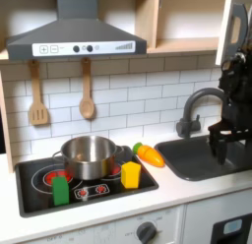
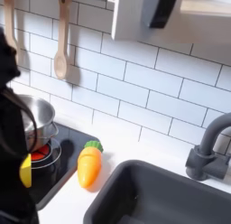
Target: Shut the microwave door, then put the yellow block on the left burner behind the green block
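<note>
**Arm over the sink, microwave door not yet shut**

In the first exterior view, a black robot arm hangs at the right of a toy kitchen, above the dark grey sink [image 1: 202, 159]. Its gripper [image 1: 226, 143] points down with its two fingers set apart and nothing between them. At the top right edge, a white panel with a dark inner face, which I judge to be the microwave door [image 1: 234, 20], stands at an angle, seemingly open. On the black stovetop [image 1: 34, 194] at the lower left sit a round steel pot [image 1: 88, 155], a small upright bright green block [image 1: 61, 190] at the front, and a chunky bright yellow block [image 1: 131, 174] to the first exterior view's right of it. An orange toy carrot with a green top [image 1: 150, 155] lies on the counter between stove and sink.

In the second exterior view, a dark blurred shape covers the left side. The yellow block [image 2: 26, 171] peeks out beside it, near the pot [image 2: 40, 119], with the carrot [image 2: 88, 164] just to the second exterior view's right.

The door step appears to be in hand. The next move calls for raising the gripper to the door and pushing it closed.
</note>
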Action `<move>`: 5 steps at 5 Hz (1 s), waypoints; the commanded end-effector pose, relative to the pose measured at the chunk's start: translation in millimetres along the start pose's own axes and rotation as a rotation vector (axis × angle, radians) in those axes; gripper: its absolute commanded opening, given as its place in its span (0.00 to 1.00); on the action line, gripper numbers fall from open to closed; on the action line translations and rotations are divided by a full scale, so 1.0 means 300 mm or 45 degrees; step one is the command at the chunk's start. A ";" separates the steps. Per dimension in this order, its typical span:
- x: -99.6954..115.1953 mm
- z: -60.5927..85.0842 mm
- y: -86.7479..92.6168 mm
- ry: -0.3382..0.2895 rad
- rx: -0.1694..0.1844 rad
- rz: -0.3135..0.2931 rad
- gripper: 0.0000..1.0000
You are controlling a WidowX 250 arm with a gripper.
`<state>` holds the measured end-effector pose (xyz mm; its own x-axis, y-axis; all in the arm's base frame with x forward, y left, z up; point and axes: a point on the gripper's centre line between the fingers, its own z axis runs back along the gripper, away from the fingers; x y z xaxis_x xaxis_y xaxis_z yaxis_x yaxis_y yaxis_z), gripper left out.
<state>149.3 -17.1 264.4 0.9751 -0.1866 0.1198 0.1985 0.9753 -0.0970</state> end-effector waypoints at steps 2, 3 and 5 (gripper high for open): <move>0.036 -0.020 -0.116 -0.031 -0.045 -0.130 1.00; 0.057 -0.032 -0.165 -0.044 -0.054 -0.163 1.00; 0.139 -0.073 -0.232 -0.029 -0.075 -0.167 1.00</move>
<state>178.8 -93.2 255.6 0.9392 -0.3008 0.1657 0.3225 0.9383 -0.1252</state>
